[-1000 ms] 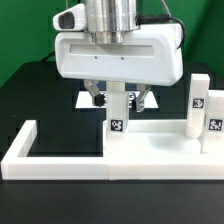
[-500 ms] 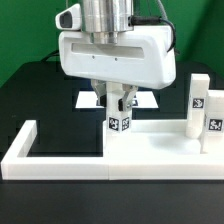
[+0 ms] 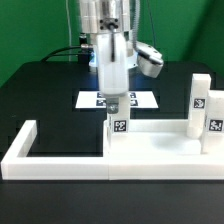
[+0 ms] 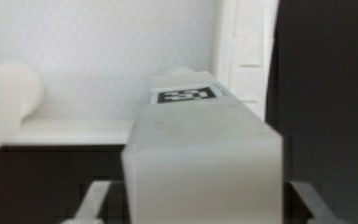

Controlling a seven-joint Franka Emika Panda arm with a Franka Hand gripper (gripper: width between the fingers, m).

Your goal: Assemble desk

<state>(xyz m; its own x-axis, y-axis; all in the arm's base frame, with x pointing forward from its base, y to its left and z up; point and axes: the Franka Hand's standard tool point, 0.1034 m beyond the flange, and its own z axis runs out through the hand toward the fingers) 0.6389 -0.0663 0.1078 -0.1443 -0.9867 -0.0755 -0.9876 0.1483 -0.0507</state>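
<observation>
The white tabletop (image 3: 155, 148) lies flat against the white U-shaped border frame (image 3: 20, 150). A tagged white leg (image 3: 118, 128) stands upright on the tabletop's corner on the exterior view's left. My gripper (image 3: 114, 106) comes straight down over it, turned edge-on to the camera, and is shut on the leg's top. In the wrist view the leg (image 4: 197, 150) fills the middle between my fingers (image 4: 96, 200), with the tabletop (image 4: 87, 40) beyond it. Two more tagged legs (image 3: 198, 100) (image 3: 213, 118) stand at the tabletop's end on the exterior view's right.
The marker board (image 3: 88, 100) lies on the black table behind the leg. The border frame runs along the front and up the exterior view's left. Cables hang behind the arm at the back.
The fingers went from open around the leg to shut on it. The hand then turned about a sixth of a turn around the leg's axis, from broadside to edge-on.
</observation>
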